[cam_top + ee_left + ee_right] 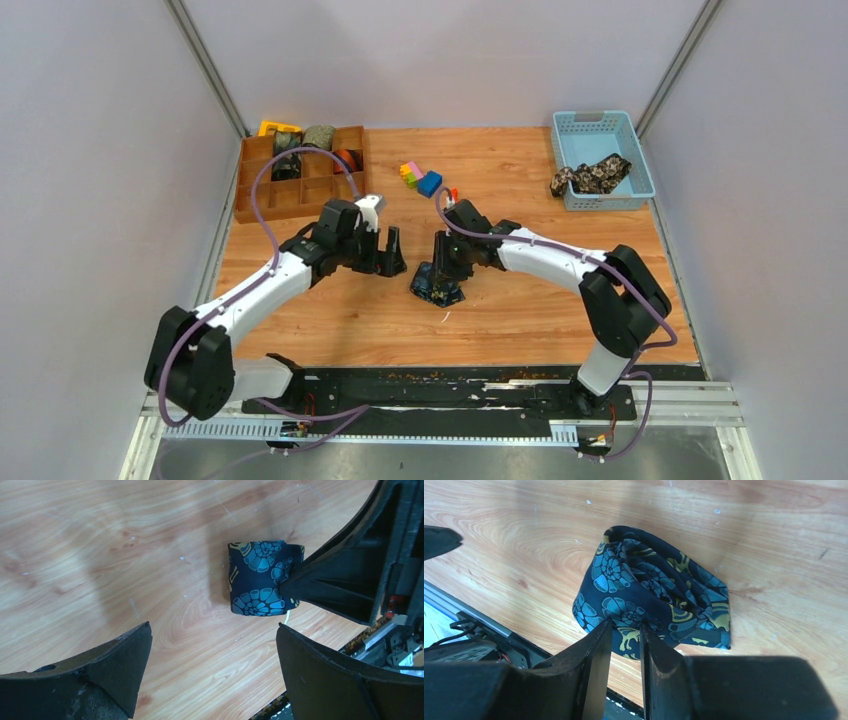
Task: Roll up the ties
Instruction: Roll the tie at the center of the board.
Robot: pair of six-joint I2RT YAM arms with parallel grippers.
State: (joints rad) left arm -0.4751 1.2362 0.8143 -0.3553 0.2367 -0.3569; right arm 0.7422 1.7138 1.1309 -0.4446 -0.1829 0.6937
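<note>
A navy tie with gold-teal paisley (437, 283) lies rolled into a coil on the wooden table, also in the left wrist view (259, 577) and the right wrist view (649, 587). My right gripper (446, 262) (625, 623) is shut on the near edge of the coil, pinching the fabric between its fingers. My left gripper (391, 256) (212, 627) is open and empty, just left of the coil and apart from it. A black-tan floral tie (590, 175) lies bunched in the blue basket (600, 122). Rolled ties, one green (319, 135) and one orange-navy striped (346, 158), sit in the wooden box.
The wooden compartment box (243, 190) stands at the back left. Small coloured plastic blocks (421, 177) lie at the back middle. A yellow object (276, 127) sits behind the box. Grey walls close in both sides.
</note>
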